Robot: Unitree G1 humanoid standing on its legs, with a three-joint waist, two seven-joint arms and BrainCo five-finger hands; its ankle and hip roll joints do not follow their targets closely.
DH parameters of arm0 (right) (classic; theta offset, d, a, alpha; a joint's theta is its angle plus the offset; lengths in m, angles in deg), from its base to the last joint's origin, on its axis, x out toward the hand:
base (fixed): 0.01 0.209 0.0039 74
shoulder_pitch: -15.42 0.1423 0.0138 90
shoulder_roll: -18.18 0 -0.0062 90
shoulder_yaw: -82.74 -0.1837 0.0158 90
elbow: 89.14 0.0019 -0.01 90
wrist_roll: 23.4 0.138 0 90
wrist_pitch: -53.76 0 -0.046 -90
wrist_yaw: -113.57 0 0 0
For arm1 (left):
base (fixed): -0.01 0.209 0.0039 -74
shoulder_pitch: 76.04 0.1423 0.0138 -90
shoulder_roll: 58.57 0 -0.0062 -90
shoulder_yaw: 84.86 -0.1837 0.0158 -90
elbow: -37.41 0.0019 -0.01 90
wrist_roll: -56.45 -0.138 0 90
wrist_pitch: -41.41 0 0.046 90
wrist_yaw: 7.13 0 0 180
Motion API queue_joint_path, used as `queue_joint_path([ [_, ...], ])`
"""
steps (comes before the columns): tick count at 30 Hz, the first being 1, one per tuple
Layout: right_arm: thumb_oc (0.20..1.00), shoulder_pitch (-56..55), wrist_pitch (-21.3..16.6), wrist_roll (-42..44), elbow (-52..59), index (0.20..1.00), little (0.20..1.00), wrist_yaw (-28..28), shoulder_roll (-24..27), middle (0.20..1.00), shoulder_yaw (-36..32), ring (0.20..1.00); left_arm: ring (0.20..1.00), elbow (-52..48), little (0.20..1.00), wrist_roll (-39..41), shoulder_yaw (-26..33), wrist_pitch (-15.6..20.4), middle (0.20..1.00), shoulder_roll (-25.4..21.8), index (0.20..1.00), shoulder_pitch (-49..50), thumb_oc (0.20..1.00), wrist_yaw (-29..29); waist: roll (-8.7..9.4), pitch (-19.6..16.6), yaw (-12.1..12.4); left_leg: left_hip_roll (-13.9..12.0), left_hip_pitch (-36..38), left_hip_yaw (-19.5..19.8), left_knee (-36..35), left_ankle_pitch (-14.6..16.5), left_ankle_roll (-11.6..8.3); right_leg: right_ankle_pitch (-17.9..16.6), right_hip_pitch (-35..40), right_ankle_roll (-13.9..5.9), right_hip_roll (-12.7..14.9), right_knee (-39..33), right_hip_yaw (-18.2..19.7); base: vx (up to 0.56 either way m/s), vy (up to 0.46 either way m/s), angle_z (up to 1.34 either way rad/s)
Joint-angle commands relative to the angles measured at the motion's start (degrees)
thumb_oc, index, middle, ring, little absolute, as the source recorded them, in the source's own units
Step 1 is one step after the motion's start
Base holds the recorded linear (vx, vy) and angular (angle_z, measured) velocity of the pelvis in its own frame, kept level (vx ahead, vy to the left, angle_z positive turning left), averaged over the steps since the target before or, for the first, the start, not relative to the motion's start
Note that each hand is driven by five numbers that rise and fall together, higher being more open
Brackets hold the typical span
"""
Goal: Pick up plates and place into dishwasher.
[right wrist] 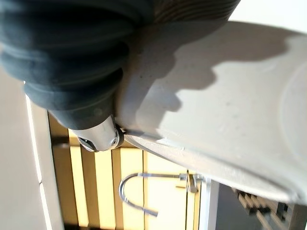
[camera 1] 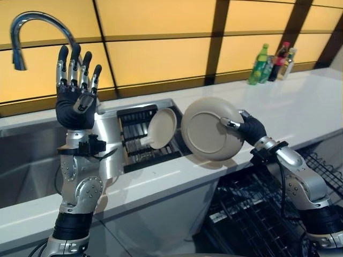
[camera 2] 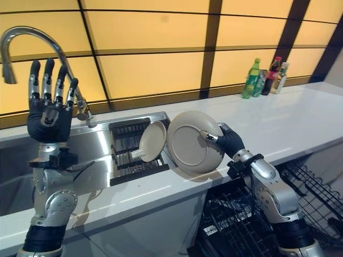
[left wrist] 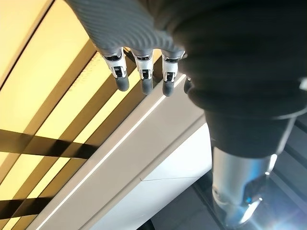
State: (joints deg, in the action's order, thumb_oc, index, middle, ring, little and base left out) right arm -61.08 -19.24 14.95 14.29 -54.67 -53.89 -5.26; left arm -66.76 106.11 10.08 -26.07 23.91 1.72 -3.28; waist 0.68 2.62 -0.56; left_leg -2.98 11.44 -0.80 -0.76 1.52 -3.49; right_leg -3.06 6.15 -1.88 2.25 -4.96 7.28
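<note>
— How far had it got when you looked?

— Starting at the left, its left hand (camera 1: 75, 101) was raised by the tap (camera 1: 32, 27) above the sink (camera 1: 27, 160), fingers straight and spread, holding nothing. Next along, a small plate (camera 1: 162, 128) was leaning on edge in the black drying rack (camera 1: 140, 140) in the sink, untouched.

— And the big one?

— The large plate (camera 1: 210, 130) was up off the counter (camera 1: 300, 107), tilted on edge, with the right hand (camera 1: 250, 129) clamped on its rim, thumb on the face and fingers behind.

— Anything in the dishwasher?

— Its wire basket (camera 1: 252, 214) stood pulled out below the counter, and I saw no plate in it. By my reckoning one plate was lifted but not loaded, and the small one remained. Some bottles (camera 1: 270, 63) stood far back on the right.
</note>
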Motion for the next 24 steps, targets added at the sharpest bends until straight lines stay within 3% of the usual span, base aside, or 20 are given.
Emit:
queue_joint_path([
  [1,0.2,2.43,-4.12,-1.98,-0.12,0.2,0.2,-2.98,1.14,0.2,-6.06,0.2,1.0,1.74,1.0,-1.29,2.45,2.17,1.0,-3.43,1.0,-1.78,1.0,0.63,2.23,-2.0,-2.24,2.73,-3.64,1.31,5.54,5.03,1.84,1.46,1.05,-0.91,0.88,1.56,-1.01,-0.03,0.209,-0.6],
  [6,0.2,-3.54,-5.31,-4.91,-1.27,0.2,0.2,-5.73,1.56,0.2,-12.55,0.2,1.0,2.46,1.0,-1.67,3.73,0.98,1.0,-4.18,1.0,-0.81,1.0,1.97,1.72,-1.96,-4.26,2.98,-1.46,-0.01,-0.48,3.39,2.55,-0.44,-0.46,-2.98,2.54,0.87,-0.09,-0.05,0.181,-0.43],
  [12,0.2,-6.87,-7.37,-5.42,-6.34,0.2,0.2,-9.74,1.78,0.2,-16.96,0.2,1.0,4.08,1.0,-0.63,5.7,0.38,1.0,-6.0,1.0,-0.62,1.0,3.49,1.78,-0.57,-5.83,4.22,-0.18,-1.02,-2.34,4.19,3.84,-3.04,-4.13,-5.43,4.37,1.04,0.3,-0.06,0.116,-0.35],
  [17,0.2,-8.73,-8.51,-6.21,-11.9,0.2,0.2,-10.28,0.49,0.2,-19.15,0.2,1.0,5.66,1.0,-0.35,8.22,0.83,1.0,-7.54,1.0,0.47,1.0,4.51,1.95,0.93,-6.38,4.69,0.53,-3.45,-3.18,4.52,4.65,-4.76,-6.86,-6.73,5.04,1.85,-1.56,-0.05,0.013,-0.36],
  [21,0.2,-10.13,-7.53,-6.96,-16.18,0.2,0.2,-10.91,0.07,0.2,-20.17,0.2,1.0,5.94,1.0,0.0,8.99,0.3,1.0,-8.83,1.0,0.53,1.0,4.62,1.83,1.84,-6.57,4.48,0.75,-3.89,-2.81,5.33,5.42,-3.86,-8.47,-7.52,5.2,6.27,-1.18,0.0,-0.053,-0.39],
  [24,0.2,-11.29,-7.26,-6.03,-20.08,0.2,0.2,-11.24,0.15,0.2,-20.4,0.2,1.0,5.65,1.0,-0.51,8.81,-0.07,1.0,-9.15,1.0,0.35,1.0,4.26,2.11,2.5,-5.91,4.47,-0.78,-3.81,-0.94,5.55,5.19,-3.18,-7.88,-7.16,5.05,5.14,-1.46,0.01,-0.168,-0.14],
])
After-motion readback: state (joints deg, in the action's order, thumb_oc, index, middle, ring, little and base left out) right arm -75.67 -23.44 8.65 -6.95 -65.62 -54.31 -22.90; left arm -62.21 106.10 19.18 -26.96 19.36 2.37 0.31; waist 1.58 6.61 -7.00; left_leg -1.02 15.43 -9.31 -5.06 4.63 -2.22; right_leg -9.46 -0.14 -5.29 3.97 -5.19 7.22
